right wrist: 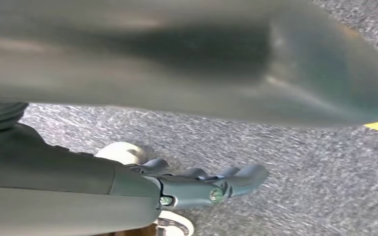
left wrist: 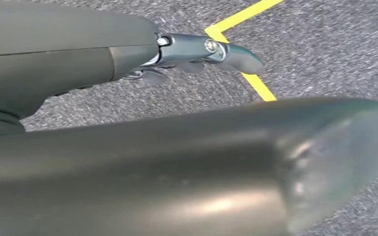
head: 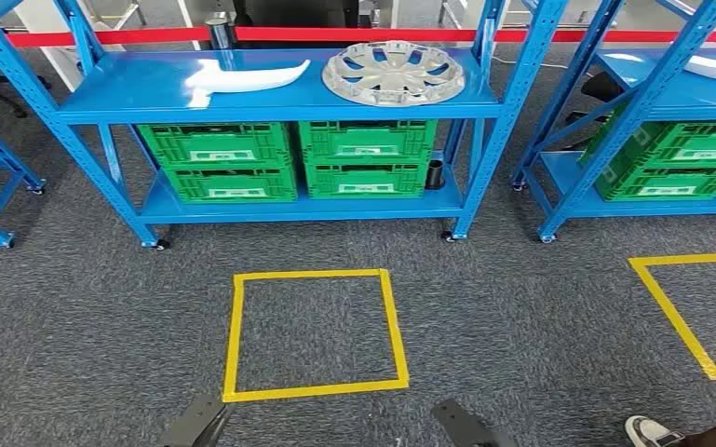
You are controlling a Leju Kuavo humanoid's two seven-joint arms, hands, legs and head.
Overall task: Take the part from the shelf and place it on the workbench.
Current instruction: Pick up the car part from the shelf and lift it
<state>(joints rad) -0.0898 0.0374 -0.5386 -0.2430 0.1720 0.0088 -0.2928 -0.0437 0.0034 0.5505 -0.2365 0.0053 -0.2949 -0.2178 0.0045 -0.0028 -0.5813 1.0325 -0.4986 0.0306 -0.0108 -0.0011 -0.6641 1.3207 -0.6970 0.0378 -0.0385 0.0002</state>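
Hubcap [head: 393, 73] on shelf [head: 130, 93]; both robot hands low, empty.

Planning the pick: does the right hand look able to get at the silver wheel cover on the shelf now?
Probably not yet: the right hand hangs low over the carpet, and the wheel cover lies on the shelf across open floor.

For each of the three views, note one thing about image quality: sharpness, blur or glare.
Head view: sharp throughout, with ceiling-light glare on the blue metal shelf top. Left wrist view: the hand's grey thumb is a close, blurred mass carrying a soft highlight. Right wrist view: the thumb is likewise blurred, and the grey carpet looks slightly smeared.
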